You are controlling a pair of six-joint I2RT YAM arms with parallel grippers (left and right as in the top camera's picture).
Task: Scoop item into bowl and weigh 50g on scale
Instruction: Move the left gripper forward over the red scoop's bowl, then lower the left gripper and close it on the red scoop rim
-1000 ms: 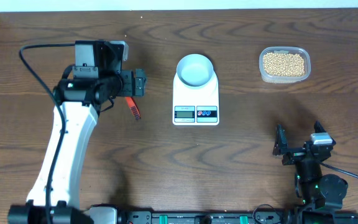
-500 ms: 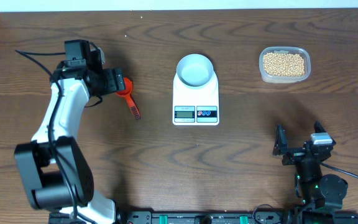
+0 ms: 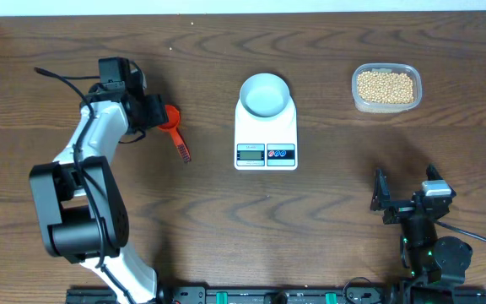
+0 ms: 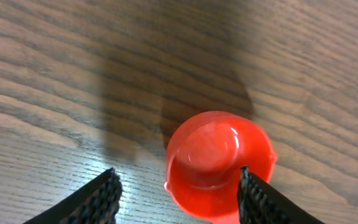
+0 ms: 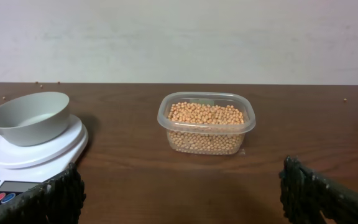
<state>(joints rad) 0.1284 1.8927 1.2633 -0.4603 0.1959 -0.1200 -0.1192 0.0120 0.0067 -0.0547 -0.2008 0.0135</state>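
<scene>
As the overhead view shows, left arm: it rises from its base at the near left edge of the table (image 3: pixel 327 219), folds at the elbow, and points its wrist rightward, low over the wood.
Left gripper (image 4: pixel 178 177): jaws apart, above the round cup of the red scoop (image 4: pixel 216 158); in the wrist view the right finger overlaps the cup's rim, while a strip of bare table shows between the left finger and the cup, so nothing is clamped.
Red scoop: lies on the table left of the scale (image 3: pixel 266 135), cup toward the gripper, handle angled toward the near side.
Right arm: folded low at the near right edge, wrist camera facing the far side.
Right gripper (image 3: pixel 406 190): jaws spread wide, nothing between them.
Bowl (image 3: pixel 265 93): sits on the scale's round platform, no beans visible inside.
Beans (image 3: pixel 385 86): heaped in the clear container (image 3: pixel 386 108) at the far right, well apart from the scale.
Scale display: too small to read.
</scene>
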